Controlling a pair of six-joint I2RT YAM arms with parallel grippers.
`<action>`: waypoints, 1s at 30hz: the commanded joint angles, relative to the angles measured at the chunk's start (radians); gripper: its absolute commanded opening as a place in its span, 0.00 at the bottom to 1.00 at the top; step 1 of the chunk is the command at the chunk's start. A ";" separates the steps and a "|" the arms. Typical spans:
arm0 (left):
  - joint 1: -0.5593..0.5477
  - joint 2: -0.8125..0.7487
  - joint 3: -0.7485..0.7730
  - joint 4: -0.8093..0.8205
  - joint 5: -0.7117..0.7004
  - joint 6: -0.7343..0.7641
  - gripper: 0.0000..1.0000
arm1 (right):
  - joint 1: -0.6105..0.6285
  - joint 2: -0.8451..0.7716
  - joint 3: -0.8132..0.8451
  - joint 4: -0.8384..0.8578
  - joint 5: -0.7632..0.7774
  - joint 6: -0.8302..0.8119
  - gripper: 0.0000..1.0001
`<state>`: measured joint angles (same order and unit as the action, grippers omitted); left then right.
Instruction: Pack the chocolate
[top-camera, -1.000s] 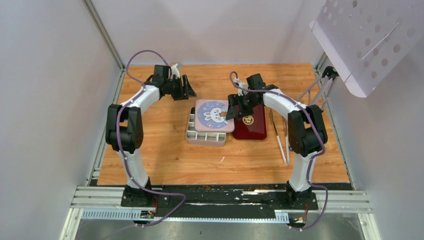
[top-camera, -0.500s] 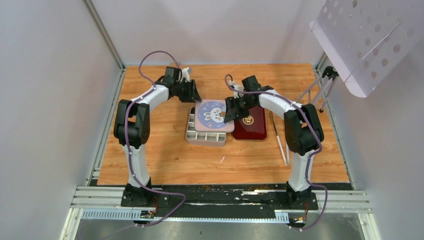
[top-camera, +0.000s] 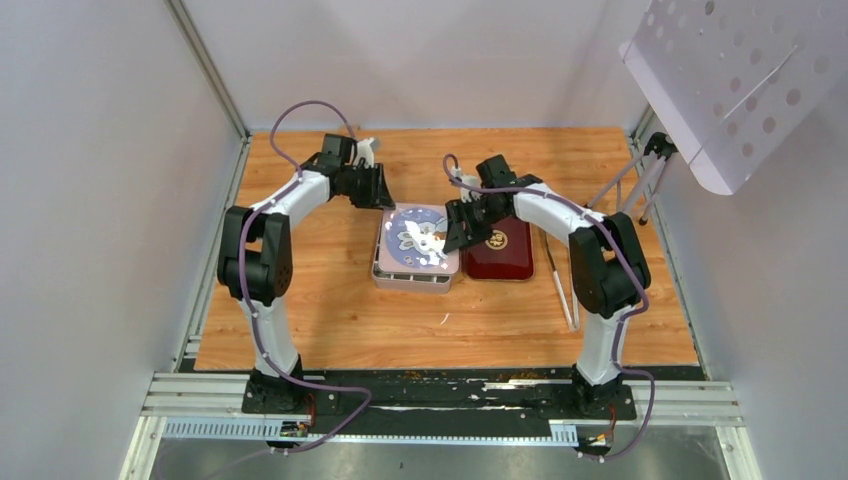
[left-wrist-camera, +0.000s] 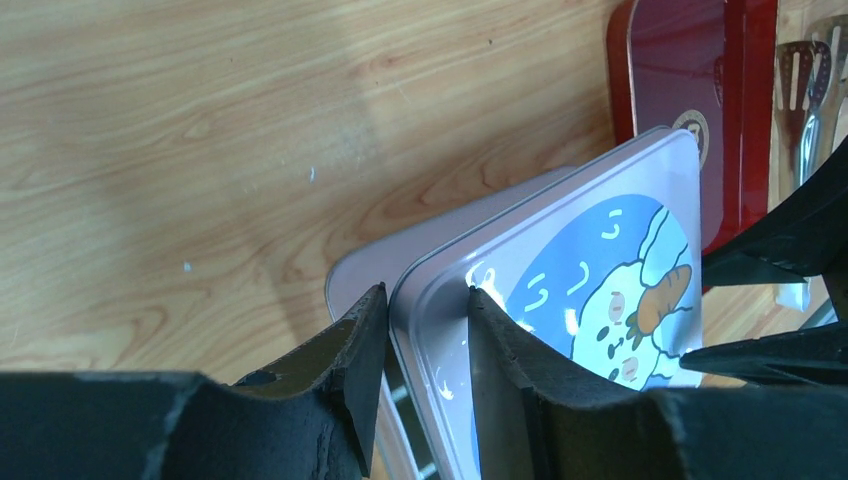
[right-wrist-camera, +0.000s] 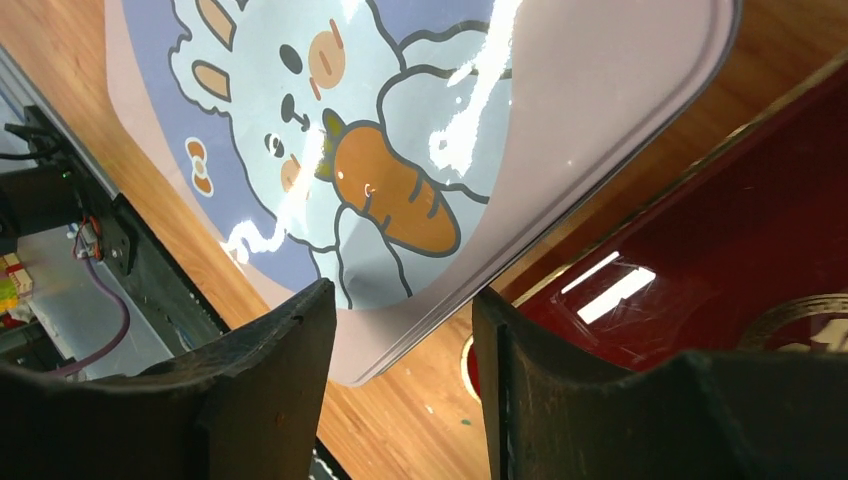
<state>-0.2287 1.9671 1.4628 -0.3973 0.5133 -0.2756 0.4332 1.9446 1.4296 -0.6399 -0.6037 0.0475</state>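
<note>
**Both my grippers astride the bunny lid, now over the tin**

My left gripper stands at the far left corner of the bunny lid. Its fingers are about a third spread. One is just outside the lid's rim and the other is over the printed top, so the rim runs between them. They look to be touching the lid, but I cannot tell if they really press it.

My right gripper is at the lid's right side, next to the red box. Its fingers are about half spread. A rounded corner of the lid fills nearly all the gap between them. I cannot tell if this is a firm pinch.

The lid covers the grey tin, so the chocolate does not show in any view.

One second ago the lid lay shifted to the right. It reached the red box and left the tin's left and front compartments uncovered. Now it sits nearly square over the tin. My left gripper was then apart from the lid, slightly farther back, and both pairs of fingers were wider. The metal tongs lie where they were, right of the red box.
</note>
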 joint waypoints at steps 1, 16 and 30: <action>-0.003 -0.114 -0.040 -0.022 -0.006 0.045 0.42 | 0.038 -0.077 -0.015 0.027 -0.039 0.034 0.52; -0.004 -0.104 -0.074 0.000 -0.080 0.028 0.45 | 0.089 -0.093 -0.050 0.019 0.031 0.028 0.55; -0.006 0.010 0.036 0.020 -0.060 0.038 0.47 | 0.069 0.004 0.057 0.025 0.135 -0.033 0.58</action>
<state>-0.2298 1.9419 1.4376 -0.4004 0.4435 -0.2485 0.5129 1.9087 1.4212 -0.6464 -0.5110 0.0444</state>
